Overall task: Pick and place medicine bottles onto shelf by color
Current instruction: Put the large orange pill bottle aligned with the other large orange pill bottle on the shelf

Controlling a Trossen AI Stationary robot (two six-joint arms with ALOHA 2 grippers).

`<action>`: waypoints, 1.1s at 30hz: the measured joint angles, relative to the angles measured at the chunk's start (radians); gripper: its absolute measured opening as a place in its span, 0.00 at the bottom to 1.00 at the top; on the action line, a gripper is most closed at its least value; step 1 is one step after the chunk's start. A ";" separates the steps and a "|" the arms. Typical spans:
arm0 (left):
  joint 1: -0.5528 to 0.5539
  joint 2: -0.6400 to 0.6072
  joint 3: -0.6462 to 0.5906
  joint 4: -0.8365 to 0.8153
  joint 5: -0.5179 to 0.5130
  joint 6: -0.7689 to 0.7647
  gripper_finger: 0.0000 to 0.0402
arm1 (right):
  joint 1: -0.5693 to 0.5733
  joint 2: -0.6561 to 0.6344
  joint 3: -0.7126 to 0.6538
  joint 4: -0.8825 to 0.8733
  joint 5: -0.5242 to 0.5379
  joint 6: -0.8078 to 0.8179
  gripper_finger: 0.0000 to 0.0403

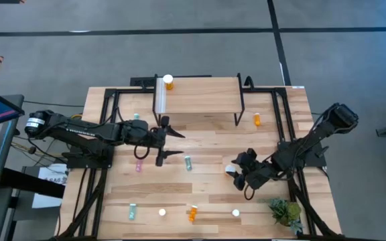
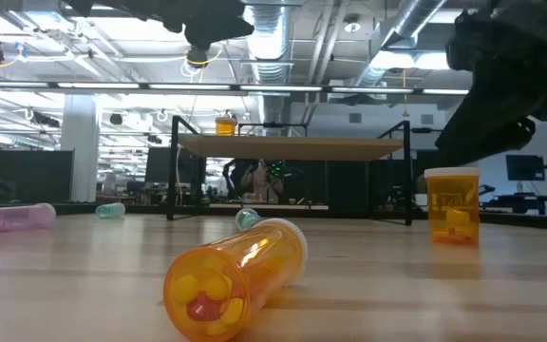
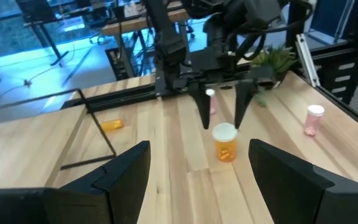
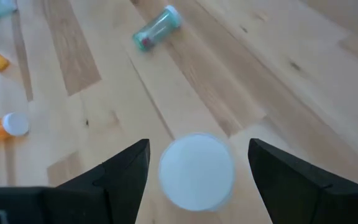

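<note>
A wide orange medicine bottle with a big white lid (image 4: 196, 171) stands upright on the table, and my open right gripper (image 4: 199, 148) has a finger on either side of the lid with gaps showing. The left wrist view shows the same bottle (image 3: 225, 142) below those fingers. My left gripper (image 1: 169, 144) hovers open left of centre, in front of the shelf (image 1: 200, 94), with nothing between its fingers. One orange bottle (image 1: 168, 82) stands on the shelf's far left corner. Other bottles lie or stand about the table: teal (image 1: 188, 163), pink (image 1: 139, 166), orange (image 1: 192, 214).
An orange bottle (image 1: 257, 119) lies by the shelf's right leg. A teal bottle (image 1: 132, 212) and two white-capped ones (image 1: 162, 213), (image 1: 235, 213) sit along the near edge. A small green plant (image 1: 285, 211) stands at the near right corner, close to my right arm.
</note>
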 joint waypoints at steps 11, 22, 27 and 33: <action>0.000 0.000 0.000 -0.012 -0.003 0.001 0.65 | 0.004 -0.031 0.000 -0.054 -0.241 0.106 0.72; 0.000 0.000 0.000 -0.012 -0.003 0.002 0.65 | 0.036 0.015 0.000 -0.110 -0.205 0.123 0.72; 0.000 0.000 0.000 -0.015 -0.003 0.002 0.65 | 0.027 0.120 0.000 -0.070 -0.206 0.093 0.72; 0.000 0.000 0.000 -0.015 -0.003 0.002 0.65 | 0.028 0.229 0.002 -0.009 -0.165 0.087 0.72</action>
